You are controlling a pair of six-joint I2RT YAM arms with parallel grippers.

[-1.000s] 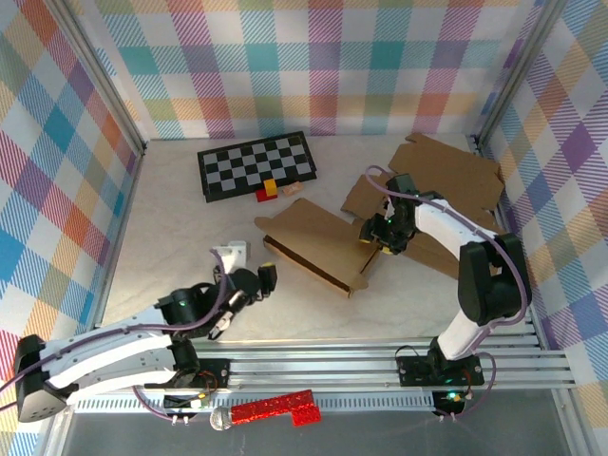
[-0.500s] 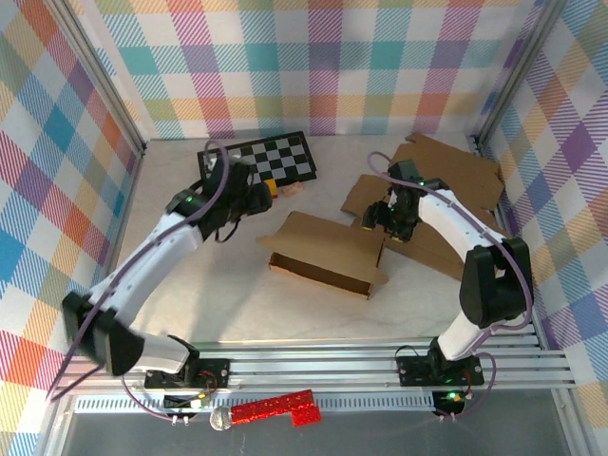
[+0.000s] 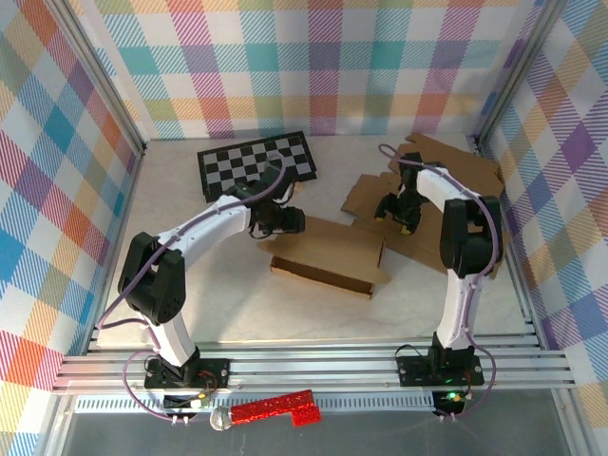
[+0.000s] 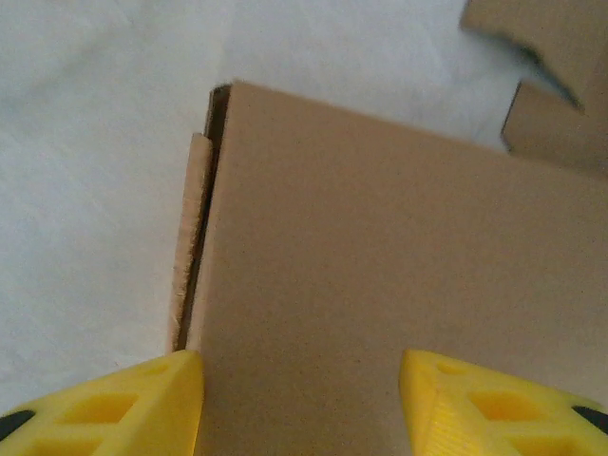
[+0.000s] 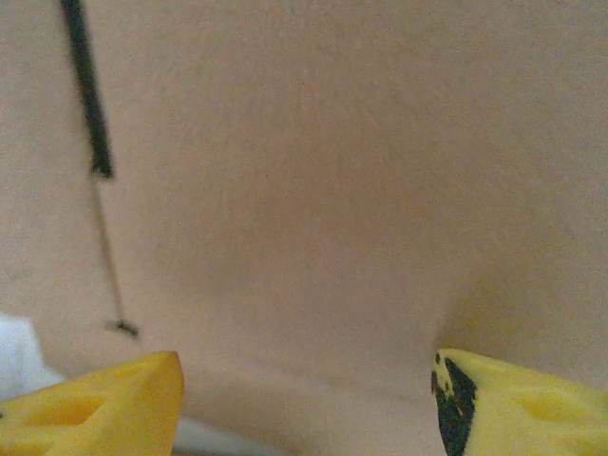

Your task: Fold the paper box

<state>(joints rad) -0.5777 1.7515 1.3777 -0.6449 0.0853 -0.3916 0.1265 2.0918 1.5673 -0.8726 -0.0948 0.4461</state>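
The left hand (image 3: 290,220) stands partly spread at the far left end of the paper box (image 3: 328,255). In its wrist view the two yellow fingers (image 4: 114,404) sit apart, and a brown panel of the box fills the space between them. The left finger is level with the panel's left edge, where a narrow side flap (image 4: 188,237) stands beside a dark gap. Whether either finger presses on the card I cannot tell.

The right hand (image 3: 397,211) is also spread, its yellow fingertips (image 5: 95,404) apart with plain brown card ahead of them. It sits low over the flat cardboard sheet (image 3: 456,171), near the box's far right corner; I cannot tell whether it touches. A thin dark slit (image 5: 90,95) runs down that card.

The box lies in the middle of the pale worktop (image 3: 190,285), between the two hands. It is long and shallow, slanting from upper left to lower right, with a dark open edge along its near side. The flat sheet lies at the right rear, reaching the box's right end. A checkerboard mat (image 3: 256,163) lies flat behind the left arm, apart from the box. Plaid walls (image 3: 313,66) close the worktop on three sides. A red glittery strip (image 3: 271,408) lies below the near rails.
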